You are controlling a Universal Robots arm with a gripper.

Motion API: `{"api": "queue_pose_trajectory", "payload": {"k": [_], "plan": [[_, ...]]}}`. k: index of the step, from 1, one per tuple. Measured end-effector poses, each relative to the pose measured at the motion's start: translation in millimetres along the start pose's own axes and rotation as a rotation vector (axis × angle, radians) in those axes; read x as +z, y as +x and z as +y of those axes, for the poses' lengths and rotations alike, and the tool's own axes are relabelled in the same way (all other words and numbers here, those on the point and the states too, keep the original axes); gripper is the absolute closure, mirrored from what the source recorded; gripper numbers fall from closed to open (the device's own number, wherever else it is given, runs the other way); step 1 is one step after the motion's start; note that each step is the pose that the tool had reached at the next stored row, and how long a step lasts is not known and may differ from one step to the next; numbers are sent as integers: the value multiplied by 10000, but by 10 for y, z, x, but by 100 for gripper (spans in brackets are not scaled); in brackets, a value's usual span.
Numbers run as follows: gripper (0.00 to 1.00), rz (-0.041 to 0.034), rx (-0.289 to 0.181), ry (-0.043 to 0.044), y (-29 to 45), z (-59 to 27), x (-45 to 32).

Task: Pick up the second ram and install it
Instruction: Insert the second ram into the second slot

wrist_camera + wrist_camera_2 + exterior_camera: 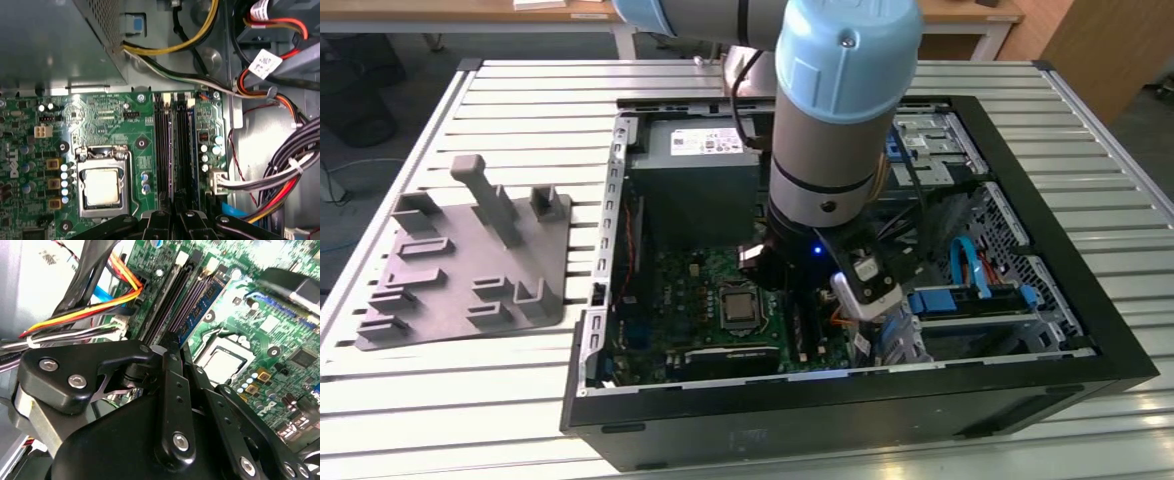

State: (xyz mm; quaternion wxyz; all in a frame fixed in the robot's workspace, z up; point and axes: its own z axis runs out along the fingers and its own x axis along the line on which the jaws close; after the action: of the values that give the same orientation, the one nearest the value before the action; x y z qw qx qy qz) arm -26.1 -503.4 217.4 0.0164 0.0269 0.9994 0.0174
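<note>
Black gripper [176, 216] fingers, drawn together, clamp the second ram [197, 315] edge-on over the motherboard slots [167, 145] beside the processor socket [102, 185]; seating it well likely calls for keeping the stick square to its slot and pressing evenly, with the arm [834, 120] reaching steeply down into the open computer case [1067, 300]

Gripper [175, 220] low over RAM slots [175, 145]. Cable bundle [280, 175] crowds one side, CPU socket [102, 182] flat on the other; PSU box [694, 175] walls the far end.
</note>
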Motion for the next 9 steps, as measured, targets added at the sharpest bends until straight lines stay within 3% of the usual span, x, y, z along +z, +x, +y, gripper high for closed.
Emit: {"api": "queue_pose_trajectory", "payload": {"k": [9], "plan": [[86, -1, 0, 26, -13, 40, 2]]}}
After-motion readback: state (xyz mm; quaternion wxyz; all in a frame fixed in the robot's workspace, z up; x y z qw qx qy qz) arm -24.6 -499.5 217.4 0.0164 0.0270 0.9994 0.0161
